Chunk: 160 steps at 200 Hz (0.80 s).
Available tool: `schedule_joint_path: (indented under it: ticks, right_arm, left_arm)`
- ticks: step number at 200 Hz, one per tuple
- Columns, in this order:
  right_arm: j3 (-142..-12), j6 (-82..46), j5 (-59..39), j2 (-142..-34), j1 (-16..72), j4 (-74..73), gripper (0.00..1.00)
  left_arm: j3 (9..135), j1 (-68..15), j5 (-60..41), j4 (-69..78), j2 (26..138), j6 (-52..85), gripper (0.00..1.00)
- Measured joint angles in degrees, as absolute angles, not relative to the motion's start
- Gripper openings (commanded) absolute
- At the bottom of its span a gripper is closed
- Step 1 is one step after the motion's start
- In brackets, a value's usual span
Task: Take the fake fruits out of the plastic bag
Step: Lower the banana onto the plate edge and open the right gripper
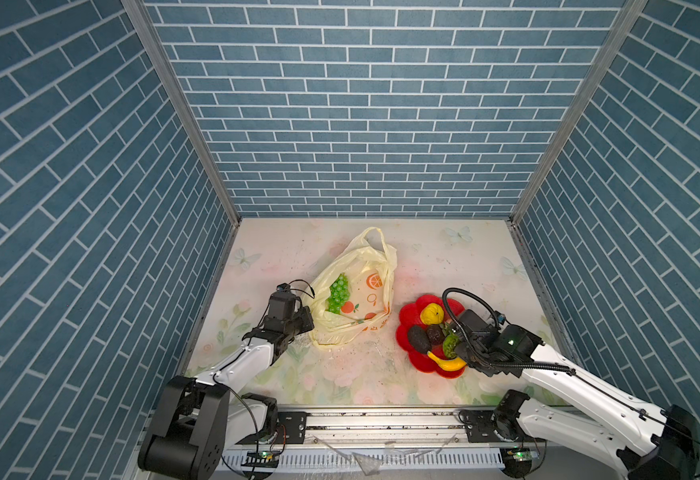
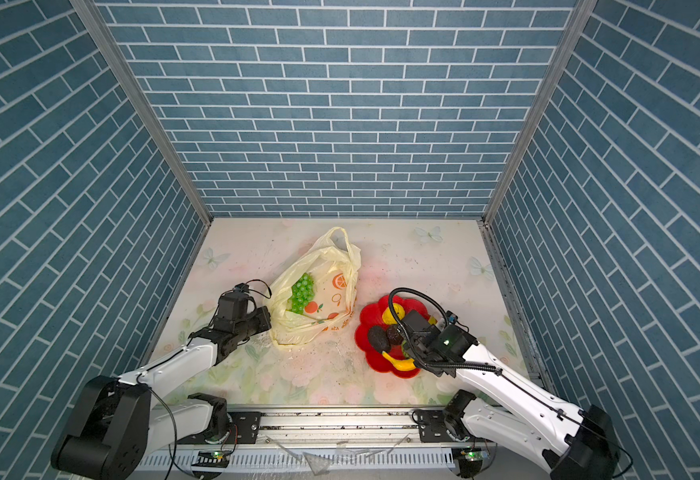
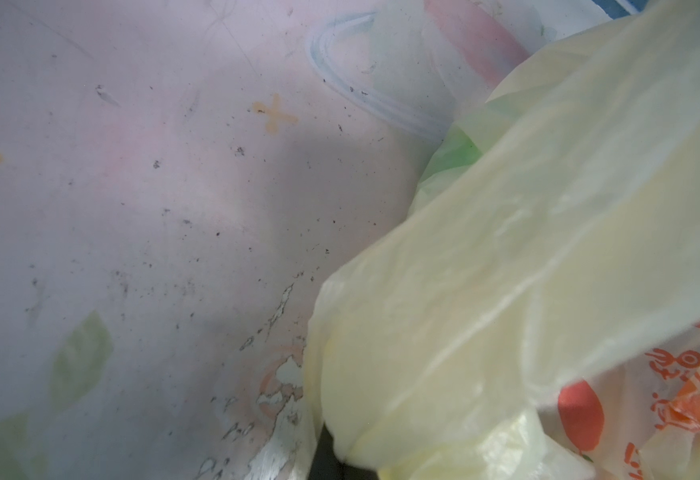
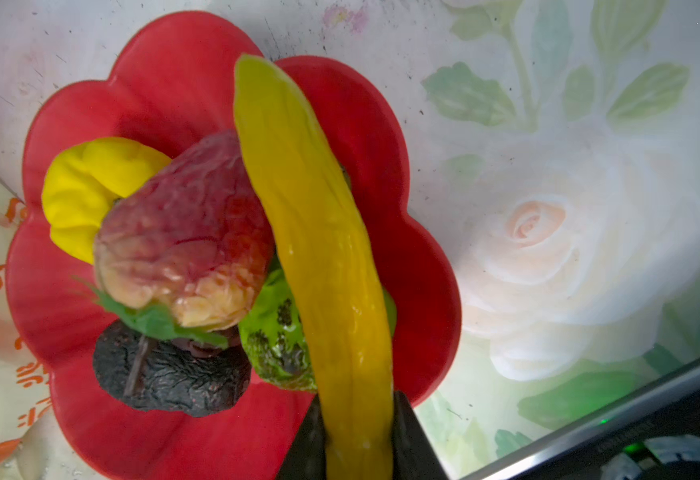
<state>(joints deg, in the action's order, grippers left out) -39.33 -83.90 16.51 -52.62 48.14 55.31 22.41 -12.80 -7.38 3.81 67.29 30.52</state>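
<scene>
1. Left pincer (image 1: 304,322), closed on the plastic bag's (image 1: 360,266) edge: I risk dragging the bag if I pull.
2. Right pincer (image 4: 358,436), gripping the banana (image 4: 319,232) above the plate (image 4: 165,83): released here, it may roll off the heaped fruit (image 4: 182,232) onto the counter (image 4: 547,124).
3. Grape bunch (image 1: 338,293), inside the bag, unretrieved.

The plastic bag (image 3: 506,291) looks thin and crinkly, the banana (image 4: 319,232) glossy, the dark fruit (image 4: 173,382) rough.

The orange lettering (image 3: 672,365) on the plastic bag (image 3: 506,270) cannot be read.
</scene>
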Motion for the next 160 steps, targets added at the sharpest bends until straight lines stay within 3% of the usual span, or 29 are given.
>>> schedule_joint_path:
  ticks: [160]
  right_arm:
    - [-37.26,-103.22,17.8,-54.59,55.24,55.07,0.33]
  left_arm:
    - [22.46,-13.78,-7.35,3.79,67.53,30.33,0.0]
